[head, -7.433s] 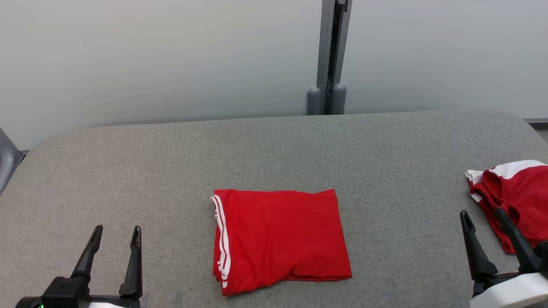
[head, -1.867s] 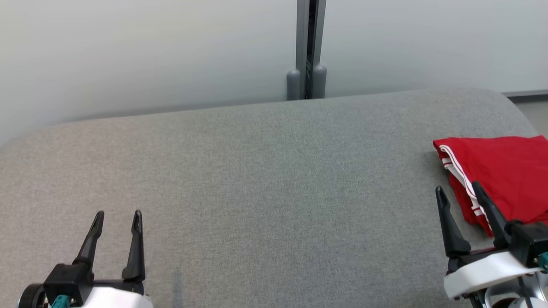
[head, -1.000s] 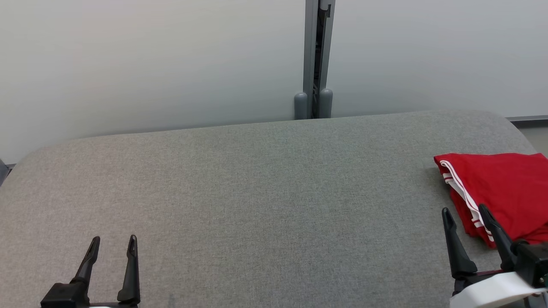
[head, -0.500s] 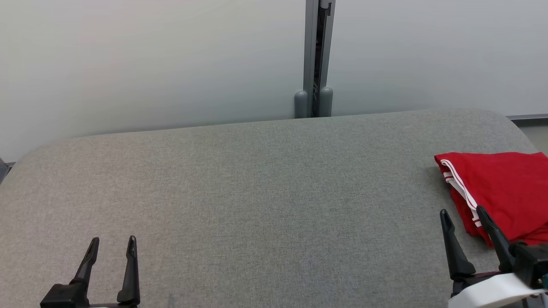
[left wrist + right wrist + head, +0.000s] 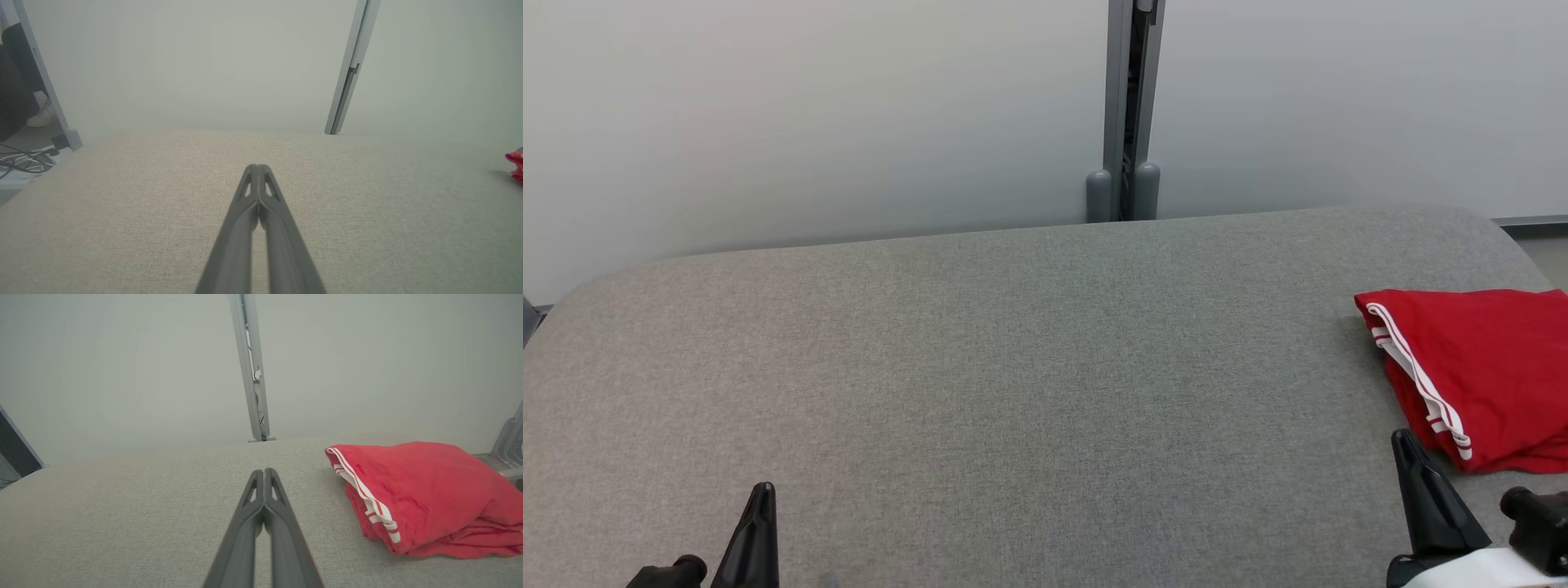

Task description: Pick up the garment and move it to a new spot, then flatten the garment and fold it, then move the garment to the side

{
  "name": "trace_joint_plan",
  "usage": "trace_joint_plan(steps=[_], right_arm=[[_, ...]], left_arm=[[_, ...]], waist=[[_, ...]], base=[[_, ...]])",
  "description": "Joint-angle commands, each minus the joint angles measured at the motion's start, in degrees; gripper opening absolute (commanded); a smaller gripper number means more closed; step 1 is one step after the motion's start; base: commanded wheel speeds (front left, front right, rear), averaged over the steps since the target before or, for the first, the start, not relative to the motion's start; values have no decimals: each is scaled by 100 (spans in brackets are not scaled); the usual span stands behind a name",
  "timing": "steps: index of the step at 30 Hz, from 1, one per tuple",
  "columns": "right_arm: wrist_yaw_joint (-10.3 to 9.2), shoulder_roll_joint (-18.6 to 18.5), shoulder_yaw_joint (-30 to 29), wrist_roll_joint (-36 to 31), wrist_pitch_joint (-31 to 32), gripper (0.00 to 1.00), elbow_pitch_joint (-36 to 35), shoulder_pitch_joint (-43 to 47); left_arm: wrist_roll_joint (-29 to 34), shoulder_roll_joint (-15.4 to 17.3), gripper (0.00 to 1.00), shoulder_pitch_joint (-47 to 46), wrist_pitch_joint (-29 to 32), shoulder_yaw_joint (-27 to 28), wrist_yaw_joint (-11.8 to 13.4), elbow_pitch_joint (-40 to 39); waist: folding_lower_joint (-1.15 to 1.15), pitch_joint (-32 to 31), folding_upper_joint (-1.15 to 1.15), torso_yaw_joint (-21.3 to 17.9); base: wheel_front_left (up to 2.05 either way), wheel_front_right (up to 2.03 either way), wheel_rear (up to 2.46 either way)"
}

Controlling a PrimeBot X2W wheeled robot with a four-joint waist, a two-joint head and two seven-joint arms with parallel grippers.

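The grey bench (image 5: 1013,367) carries the folded red garment (image 5: 412,494) at its right end, cut by the frame in the head view, nearly whole in the right wrist view. The right pincer (image 5: 264,470) and left pincer (image 5: 258,166) are pinched closed, empty. The left wrist view catches cables (image 5: 20,161) and a shoe (image 5: 41,116) beyond the bench.

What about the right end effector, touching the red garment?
Apart: the right wrist view shows bare grey surface between right end effector and red garment.

Grey fabric-covered table (image 5: 1013,367) with rounded corners, lower frame. Pale, evenly lit wall panels (image 5: 809,106) behind, joined by a grey metal post (image 5: 1123,106), upper centre. Cables (image 5: 20,161) on floor, left edge of left wrist view.
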Motion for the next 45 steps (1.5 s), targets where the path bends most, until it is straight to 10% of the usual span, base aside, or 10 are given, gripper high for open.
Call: trace_joint_plan(steps=[1, 45], right_arm=[[0, -94, -52, 398, 28, 0, -150, 29], [0, 35, -1043, 4559, 1124, 0, -581, 825]], left_arm=[[-297, 27, 0, -1, 11, 18, -67, -188], [-3646, -286, 0, 766, 136, -208, -716, -1197]], waist=[[0, 4, 0, 2], [0, 92, 0, 58]], base=[[0, 0, 0], [0, 0, 0]])
